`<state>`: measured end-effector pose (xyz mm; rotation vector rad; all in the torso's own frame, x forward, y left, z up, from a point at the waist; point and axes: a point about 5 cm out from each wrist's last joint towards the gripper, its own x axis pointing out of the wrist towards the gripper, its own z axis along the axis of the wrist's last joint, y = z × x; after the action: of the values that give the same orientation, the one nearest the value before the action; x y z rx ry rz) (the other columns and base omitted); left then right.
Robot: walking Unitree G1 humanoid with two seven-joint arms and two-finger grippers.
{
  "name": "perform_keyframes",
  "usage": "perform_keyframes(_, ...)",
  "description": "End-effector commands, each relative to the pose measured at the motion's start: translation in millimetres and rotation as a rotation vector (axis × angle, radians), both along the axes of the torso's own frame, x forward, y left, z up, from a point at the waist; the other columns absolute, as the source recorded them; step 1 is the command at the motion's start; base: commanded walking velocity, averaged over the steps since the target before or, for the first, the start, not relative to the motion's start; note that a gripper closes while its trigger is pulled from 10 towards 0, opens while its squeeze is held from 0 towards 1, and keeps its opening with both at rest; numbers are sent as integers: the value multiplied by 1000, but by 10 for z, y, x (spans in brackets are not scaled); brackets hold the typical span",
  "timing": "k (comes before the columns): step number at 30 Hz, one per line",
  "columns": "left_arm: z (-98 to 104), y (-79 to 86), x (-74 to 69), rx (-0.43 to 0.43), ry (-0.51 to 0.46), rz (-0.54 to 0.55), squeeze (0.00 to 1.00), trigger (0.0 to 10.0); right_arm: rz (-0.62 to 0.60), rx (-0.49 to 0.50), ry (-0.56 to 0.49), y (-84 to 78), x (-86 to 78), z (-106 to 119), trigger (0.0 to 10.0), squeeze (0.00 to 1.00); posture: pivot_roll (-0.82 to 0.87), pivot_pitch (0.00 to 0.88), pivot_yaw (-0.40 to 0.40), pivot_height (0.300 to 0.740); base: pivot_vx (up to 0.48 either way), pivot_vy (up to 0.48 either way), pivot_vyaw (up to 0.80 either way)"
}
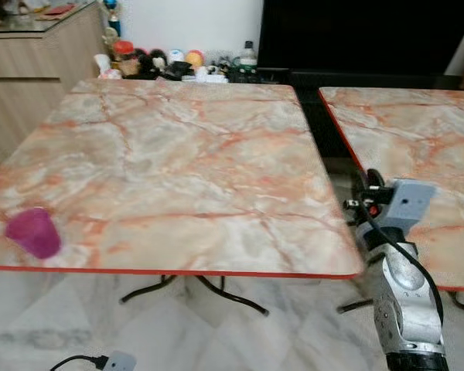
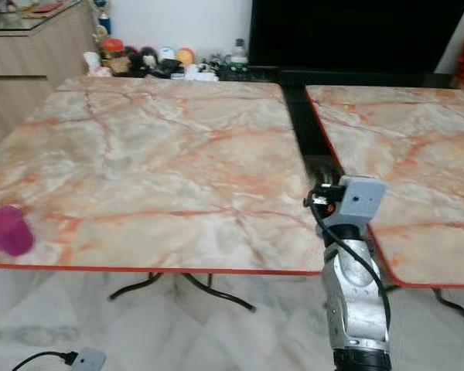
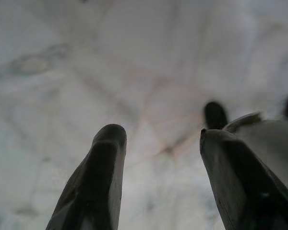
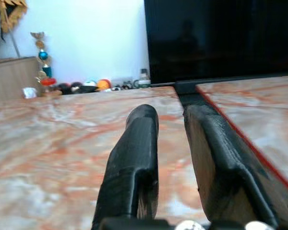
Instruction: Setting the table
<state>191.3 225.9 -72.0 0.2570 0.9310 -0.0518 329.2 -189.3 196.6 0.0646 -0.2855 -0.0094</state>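
- Nearest the camera, the right arm point(image 1: 406, 309) rises from the bottom edge, its silver forearm wrapped by a black cable and capped by a grey wrist box.
- Far left, a purple cup point(image 1: 34, 232) stands on the near left corner of the table point(image 1: 178, 154), close to the red front edge and well apart from both arms. It is blurred, so I cannot tell whether it is upright or tilted.
- Above the floor point(image 1: 77, 325) near that corner is the left arm's grey wrist box with a black cable.
- The left claw point(image 3: 161, 158) hangs idle over the pale marble floor, its two fingers spread apart with nothing between them.
- The rest of the marble tabletop is bare; no plate or cutlery is laid yet.
- Behind the table's far edge, a row of small toys and bottles point(image 1: 170, 63) sits along the wall, beside a wooden cabinet point(image 1: 31, 69).
- The right claw point(image 4: 170, 143) is raised at the table's right edge, over the gap to the second table point(image 1: 410, 147). Its fingers stand slightly parted, gripping nothing.
- Judgement: the setting has barely begun, and the robot seems to be between items, with only the cup on the table.
- Next likely needs an item fetched, or the cup reached; the cup lies on the left arm's side, so that arm would have to lift and close on it squarely.
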Motion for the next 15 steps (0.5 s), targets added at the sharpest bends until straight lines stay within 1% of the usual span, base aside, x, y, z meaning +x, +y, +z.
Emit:
perform_keyframes(1,-52,-31,-83,-10,32,0,0,10000,-24,3,4,-86,-34,-21,10000,0,-64,128,20,740,0,480,0)
perform_keyframes(7,-56,-41,-88,-12,34,-6,0,10000,-38,11,-3,-111,-36,0,10000,0,-69,135,25,740,0,480,0)
perform_keyframes(13,-53,-46,-81,-12,31,-8,0,10000,-32,13,-8,-84,-33,13,10000,0,-56,136,24,740,0,480,0)
perform_keyframes(15,-56,-53,-85,-13,30,-9,0,10000,-15,11,-1,-44,-34,-15,10000,0,-45,131,20,740,0,480,0)
